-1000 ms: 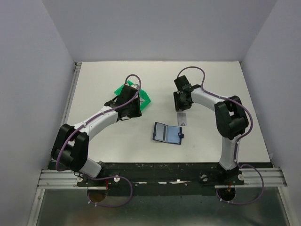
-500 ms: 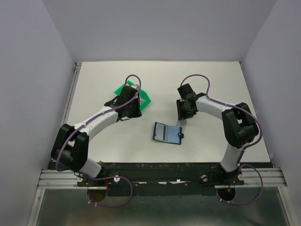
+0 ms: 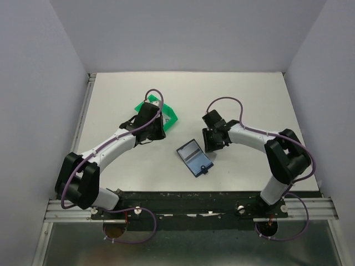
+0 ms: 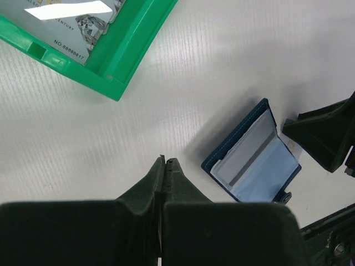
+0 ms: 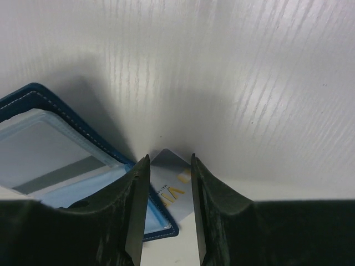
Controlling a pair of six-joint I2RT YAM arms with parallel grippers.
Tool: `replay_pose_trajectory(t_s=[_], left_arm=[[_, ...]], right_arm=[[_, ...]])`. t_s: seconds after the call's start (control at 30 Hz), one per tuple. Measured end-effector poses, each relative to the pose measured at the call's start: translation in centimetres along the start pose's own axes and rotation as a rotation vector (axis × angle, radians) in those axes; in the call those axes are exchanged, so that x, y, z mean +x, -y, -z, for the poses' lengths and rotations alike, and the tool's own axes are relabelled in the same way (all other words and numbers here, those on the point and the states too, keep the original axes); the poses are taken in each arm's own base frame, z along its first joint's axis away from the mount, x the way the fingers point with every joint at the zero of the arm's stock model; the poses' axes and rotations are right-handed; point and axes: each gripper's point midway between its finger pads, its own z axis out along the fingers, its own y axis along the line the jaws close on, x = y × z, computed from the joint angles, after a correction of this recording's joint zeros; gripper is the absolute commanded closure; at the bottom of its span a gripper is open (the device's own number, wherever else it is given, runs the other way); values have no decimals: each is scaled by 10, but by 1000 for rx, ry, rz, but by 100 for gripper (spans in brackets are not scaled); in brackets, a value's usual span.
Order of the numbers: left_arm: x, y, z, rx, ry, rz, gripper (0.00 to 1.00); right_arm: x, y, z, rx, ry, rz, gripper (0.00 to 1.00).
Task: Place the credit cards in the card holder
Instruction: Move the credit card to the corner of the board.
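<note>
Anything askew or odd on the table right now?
The open card holder lies skewed on a diagonal. The right gripper is part open around a credit card at the holder's edge; whether it lines up with a pocket cannot be told. Nothing spilled or damaged.

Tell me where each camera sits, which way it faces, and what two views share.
Top external: above and behind the bases, looking down at the table; the left arm and right arm show whole.
Left wrist: on the left arm, facing down; shut left gripper, green bin.
Right wrist: low, facing down; right gripper around a credit card.
Shared: all three see the open card holder.
</note>
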Motion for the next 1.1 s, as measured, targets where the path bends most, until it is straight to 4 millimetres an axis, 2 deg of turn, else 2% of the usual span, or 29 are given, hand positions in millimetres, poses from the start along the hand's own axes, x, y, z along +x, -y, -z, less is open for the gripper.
replay_pose_trajectory(t_s=[0.43, 1.1], left_arm=[[7, -3, 7, -2, -3, 0, 98], [11, -5, 23, -4, 8, 0, 98]], right_arm=[[44, -27, 11, -37, -34, 11, 57], [132, -81, 37, -130, -164, 71, 57]])
